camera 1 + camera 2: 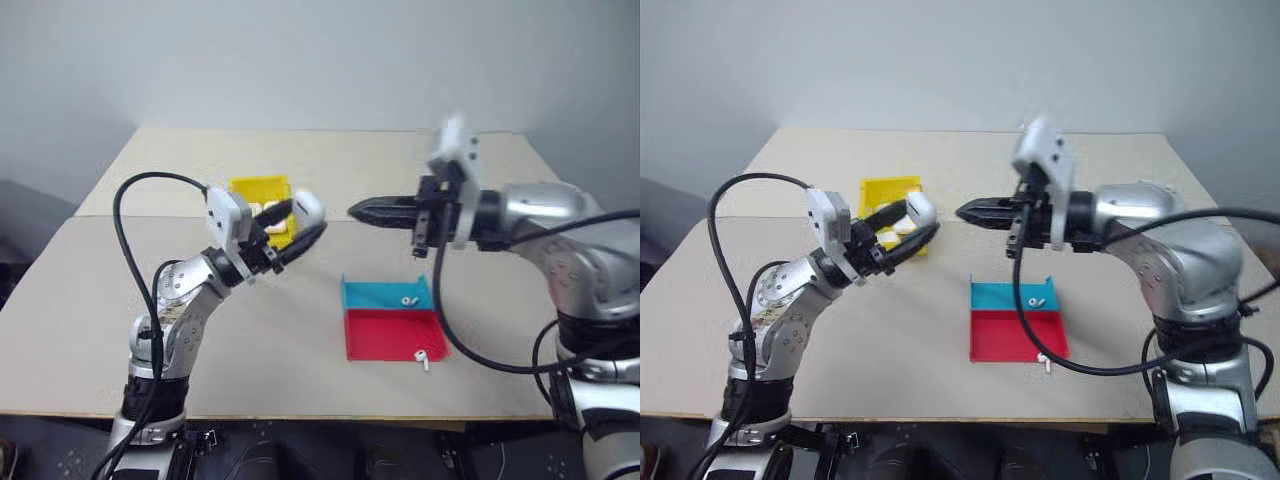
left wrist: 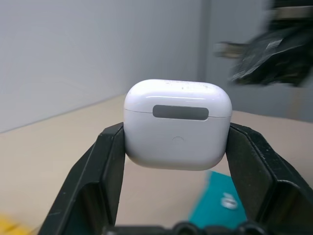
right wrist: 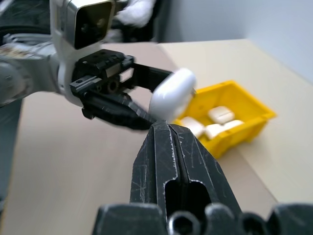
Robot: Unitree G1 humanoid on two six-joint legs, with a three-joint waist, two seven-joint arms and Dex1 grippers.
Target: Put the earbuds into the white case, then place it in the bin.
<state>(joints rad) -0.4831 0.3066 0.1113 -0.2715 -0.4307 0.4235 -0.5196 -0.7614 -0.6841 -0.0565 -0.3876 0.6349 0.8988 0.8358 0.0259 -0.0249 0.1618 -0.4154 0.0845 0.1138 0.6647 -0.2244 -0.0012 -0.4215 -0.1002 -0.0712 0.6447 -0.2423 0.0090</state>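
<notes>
Above the beige counter (image 1: 120, 300), the left end effector (image 1: 300, 226) grasps the glossy white pebble-shaped case (image 2: 177, 123) by its sides, lid shut, raised clear of the surface near the small yellow plastic bin (image 1: 256, 188). The right end effector (image 1: 975, 212), clenched and empty, points level at the case from just beside it. Tiny white stemmed earbuds lie apart: one (image 1: 408, 299) in the flat blue-and-red tray (image 1: 385, 335), another (image 1: 422, 358) at the tray's near edge. Judged step: opening the case; the next move calls for prising the lid up.
</notes>
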